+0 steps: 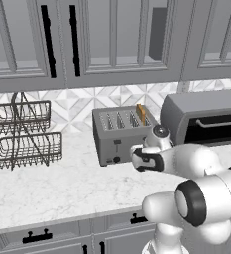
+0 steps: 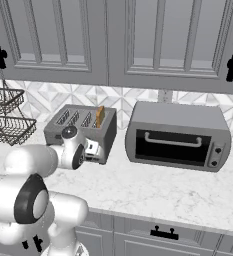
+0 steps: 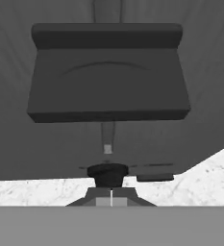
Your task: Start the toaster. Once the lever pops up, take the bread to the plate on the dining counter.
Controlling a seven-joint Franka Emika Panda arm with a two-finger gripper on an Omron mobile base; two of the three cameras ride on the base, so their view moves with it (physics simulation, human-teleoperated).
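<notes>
Gripper (image 3: 111, 198) clenched empty, directly before boxy grey metal toaster (image 1: 122, 136); dark front lever (image 3: 107, 79) just above fingertips. Orange-brown bread slice (image 1: 141, 114) sits in slot. Risk: closed fingertips slipping off lever edge.

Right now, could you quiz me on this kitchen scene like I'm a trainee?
1. True or false: the claw is shut.
2. Where is the bread? A) on the worktop B) standing in a slot of the toaster C) in the wire basket
3. Fill in: the hand view looks close at the toaster's front ____, above a dark round knob.

Key: 1 true; 2 B; 3 lever.
</notes>
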